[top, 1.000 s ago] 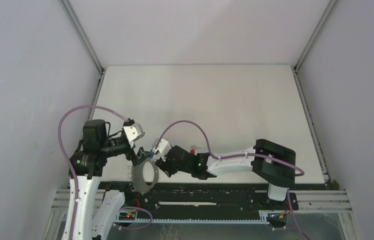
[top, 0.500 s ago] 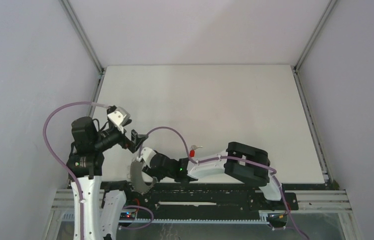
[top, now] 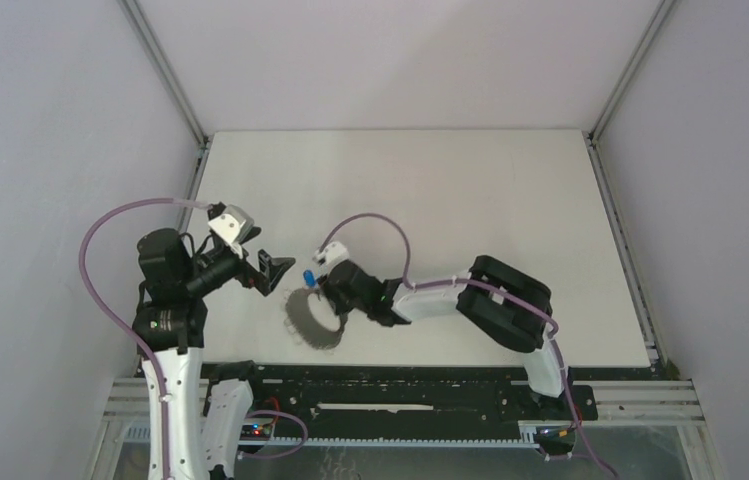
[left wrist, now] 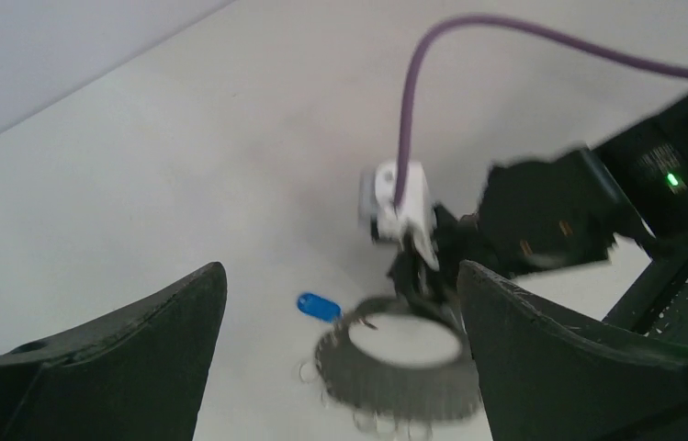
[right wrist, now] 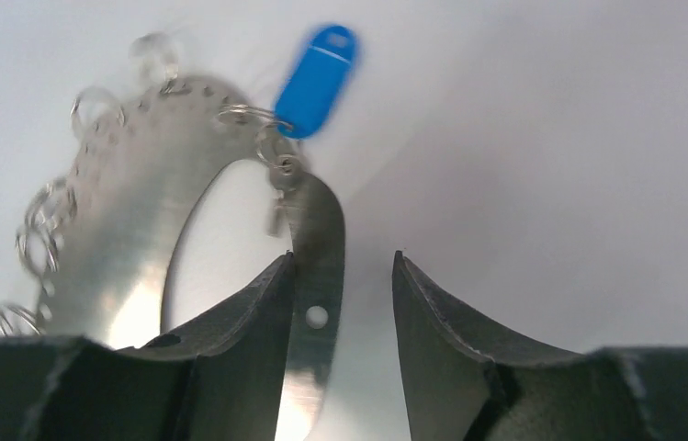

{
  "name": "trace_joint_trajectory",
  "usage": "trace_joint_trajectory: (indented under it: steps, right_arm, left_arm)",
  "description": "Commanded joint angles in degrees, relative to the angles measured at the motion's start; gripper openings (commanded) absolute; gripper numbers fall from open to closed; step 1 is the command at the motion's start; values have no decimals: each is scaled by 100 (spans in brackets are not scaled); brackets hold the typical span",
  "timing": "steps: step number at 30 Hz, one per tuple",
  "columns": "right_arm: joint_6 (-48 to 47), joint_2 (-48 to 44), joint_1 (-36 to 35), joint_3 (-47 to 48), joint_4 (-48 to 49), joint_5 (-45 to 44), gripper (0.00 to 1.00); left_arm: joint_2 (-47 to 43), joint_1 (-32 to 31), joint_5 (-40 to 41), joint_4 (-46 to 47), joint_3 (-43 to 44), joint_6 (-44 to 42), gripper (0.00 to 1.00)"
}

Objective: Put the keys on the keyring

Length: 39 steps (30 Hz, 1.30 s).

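Ring's down! A second ago the keyring (top: 297,322) was up between my two claws at the bench's near edge. Now it lies on the bench (top: 450,200), lower left of centre in the overhead view and further in from that edge. My left claw (top: 278,272) has let go and pulled back to the left, with its jaws spread wide and nothing in them, hovering high above the bench. The blue key (right wrist: 317,81) came along. In my right wrist view it sits top centre, hooked by a little loop (right wrist: 277,158) to the ring's band, so I reckon that one is done. The red key I can't find in any view right now, and it's likely the job still left. My right claw (right wrist: 342,262) is roughly half apart, astride the band. The metal brushes the finger on the frame's left and there's a clear gap to the other finger, so as far as I can see it touches the ring without clamping it.
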<state>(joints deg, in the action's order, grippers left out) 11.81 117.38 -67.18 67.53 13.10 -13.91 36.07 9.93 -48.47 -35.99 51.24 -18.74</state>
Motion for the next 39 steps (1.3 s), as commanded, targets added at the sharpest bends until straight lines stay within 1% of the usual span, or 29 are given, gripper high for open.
trace_joint_trajectory:
  steps: [1, 2, 4, 6, 8, 11, 14, 17, 20, 23, 25, 29, 30, 32, 33, 37, 39]
  right_arm:
    - [928, -197, 1024, -382, -440, -61, 51]
    - [1042, -251, 1149, -421, -459, -41, 50]
    - [1227, -352, 1341, -465, -509, -43, 50]
    - [1348, -454, 1458, -500, -537, 9, 49]
    - [1360, -604, 1479, -560, -473, 90, 49]
    - [1414, -691, 1462, -574, -473, 282, 49]
    - [1625, -738, 1460, -576, -557, 525, 48]
    - [1785, -756, 1423, -574, -583, 871, 46]
    - [1868, -720, 1265, -574, -521, 1128, 46]
    - [2009, -767, 1187, -587, -580, 1367, 45]
    - [1999, -960, 1208, -723, -422, 1572, 45]
    - [1806, -1622, 1510, -1089, -80, 1691, 50]
    - [1750, -1864, 1606, -1228, 49, 1704, 53]
    - [1697, -2258, 1773, -1596, 350, 1742, 62]
    - [1663, -2417, 1828, -1761, 479, 1758, 64]
    - [1392, -2979, 1849, -2265, 741, 1629, 65]
    - [1261, -3175, 1817, -2417, 851, 1534, 64]
  left_arm:
    - [154, 37, -298, -371, 453, -559, 98]
    - [203, 40, -362, -754, 483, -900, 97]
    - [309, -27, -379, -1576, 488, -1898, 95]
    - [406, -269, -62, -2318, 377, -2946, 93]
    - [408, -656, 372, -2572, 110, -3476, 92]
    - [248, -1391, 866, -2499, -351, -4015, 91]
    - [182, -2052, 1336, -2124, -657, -4072, 91]
    - [234, -2425, 1579, -1994, -843, -4470, 91]
    - [414, -2496, 1589, -1622, -997, -4607, 91]
    - [544, -2509, 1414, -1365, -1199, -4839, 91]
    - [570, -2626, 1390, -1191, -1397, -5109, 91]
    - [863, -2934, 1459, -911, -1658, -5744, 90]
    - [1050, -3019, 1473, -854, -1642, -5845, 88]
    - [1516, -3169, 1573, -926, -1517, -6183, 85]
    - [1776, -3214, 1634, -1020, -1404, -6471, 83]
    - [2504, -3290, 1984, -1230, -1201, -7582, 75]
    - [2883, -3296, 2148, -1491, -957, -7863, 70]
